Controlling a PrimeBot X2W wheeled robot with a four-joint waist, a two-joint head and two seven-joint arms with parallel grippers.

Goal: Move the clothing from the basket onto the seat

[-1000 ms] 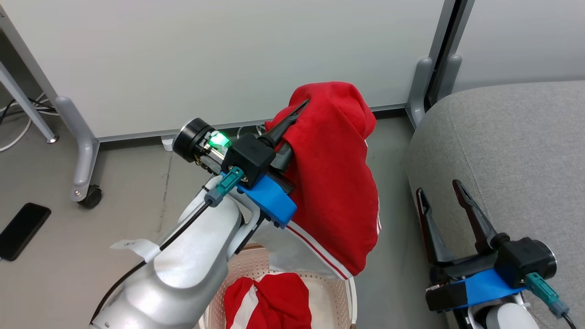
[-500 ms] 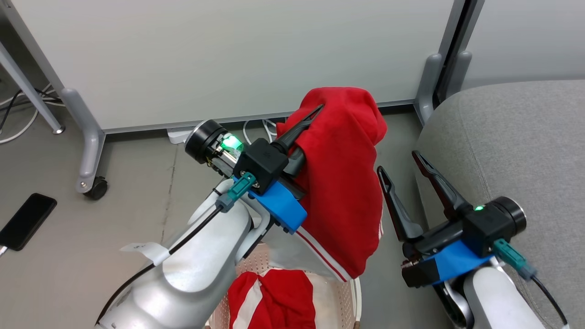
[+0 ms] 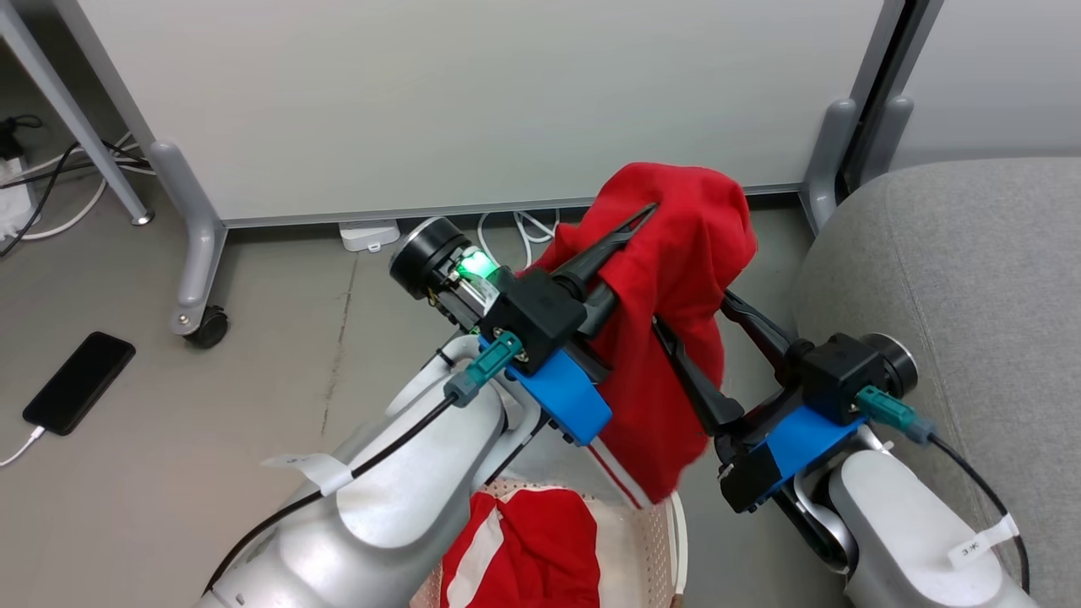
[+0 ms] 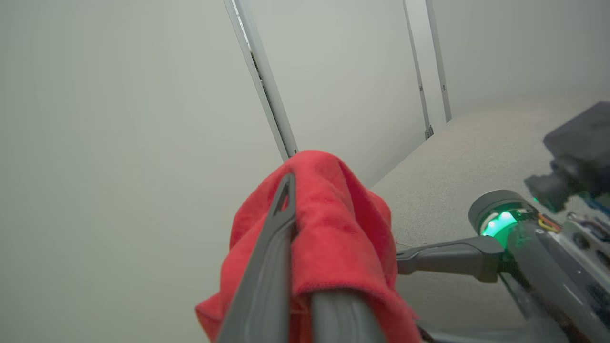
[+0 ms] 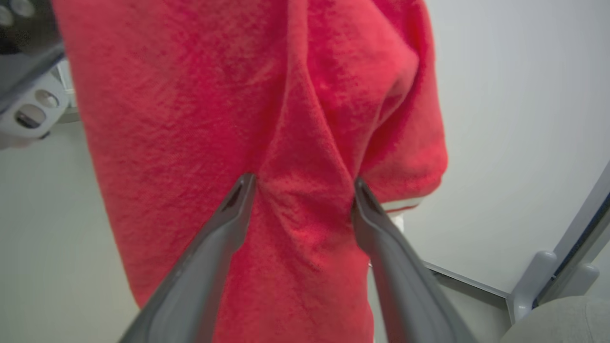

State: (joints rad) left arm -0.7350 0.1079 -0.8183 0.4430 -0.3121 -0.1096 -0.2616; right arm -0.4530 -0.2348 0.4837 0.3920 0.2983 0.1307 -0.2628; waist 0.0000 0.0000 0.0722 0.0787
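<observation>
holding first red garment up beside the seat, other hand set to pinch

left hand (image 3: 632, 249) is pressed together on the lifted garment (image 3: 676, 270), pinching a bunched top fold. the cloth drapes over its fingers and hangs free in the air above the basket (image 3: 676, 528), lower hem just over the rim. right hand (image 5: 302, 181) is spread wide, one finger either side of a vertical fold in the hanging cloth. its tips are at the fabric, touching or almost, and not clamped on it. second garment (image 3: 528, 549) lies crumpled inside the basket. seat (image 3: 946, 279) is on the robot's right, near the hanging cloth but apart from it.

judged step: first of two transfers. the garment is out of the basket but not yet over the seat, so less than half done.

next move probably calls for the right hand to pinch that fold so the cloth is held at two places. both arms would then swing right, high enough for the hem to clear the seat's rounded edge, and release over the cushion. risk: the hem drags on the basket rim or catches the seat edge. second garment left to fetch after that.
</observation>
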